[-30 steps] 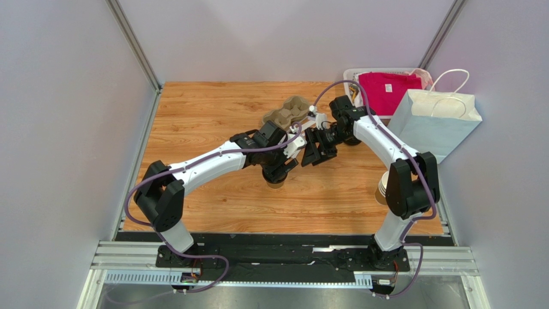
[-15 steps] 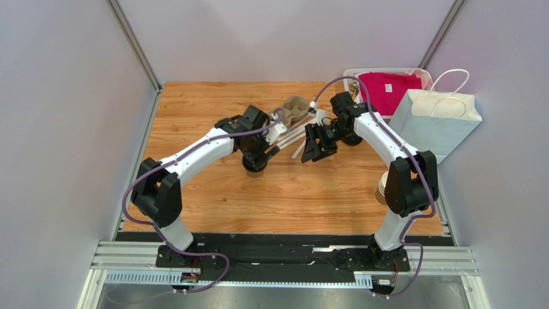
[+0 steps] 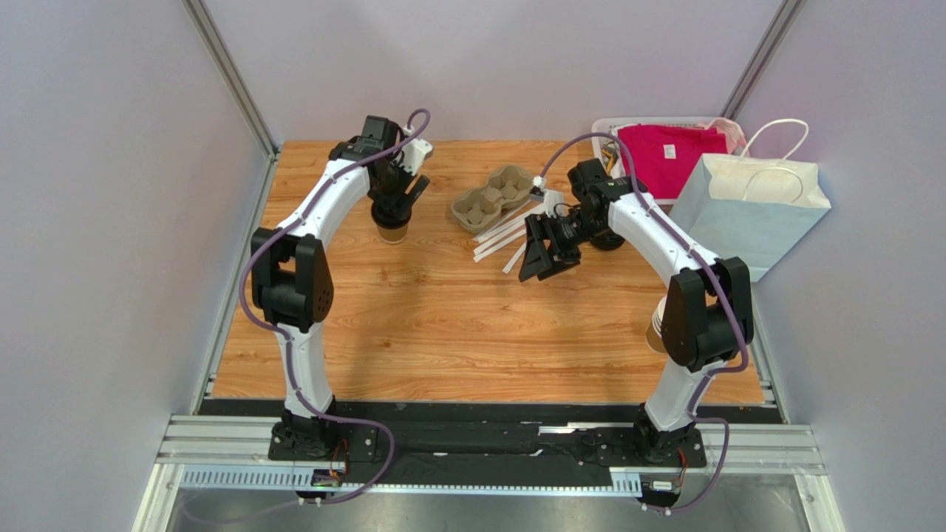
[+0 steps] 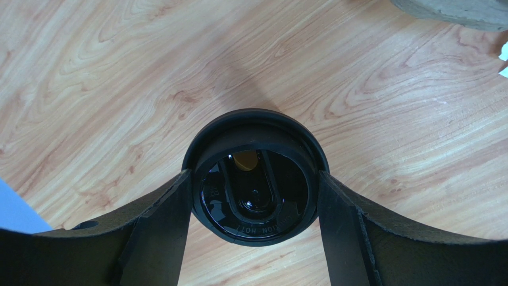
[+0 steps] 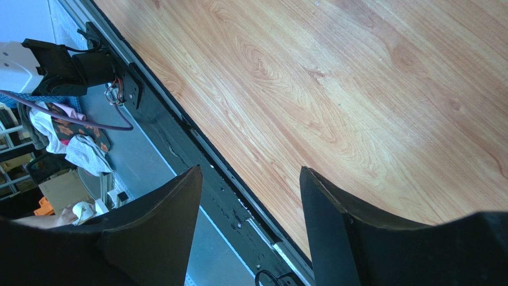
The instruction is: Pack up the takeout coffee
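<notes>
The takeout coffee (image 3: 391, 231), a brown paper cup with a black lid (image 4: 255, 179), is at the table's back left, well in from the left wall. My left gripper (image 3: 395, 211) comes down on it from above. In the left wrist view both fingers (image 4: 164, 220) press against the lid's sides, so the left gripper (image 4: 254, 185) is shut on the cup. My right gripper (image 3: 541, 257) hangs over the middle of the table, right of the cup. Its jaws stand open with nothing between them (image 5: 250, 176).
A pulp cup carrier (image 3: 492, 196) lies at the back centre, its edge also in the left wrist view (image 4: 459, 7), with white sticks (image 3: 505, 229) beside it. A pale blue paper bag (image 3: 746, 211) and a bin with pink cloth (image 3: 666, 150) stand at the back right. Stacked lidless cups (image 3: 658, 321) sit by the right arm.
My left arm has swung from the table's centre to the back left, carrying the cup with it. The right gripper has barely moved.
</notes>
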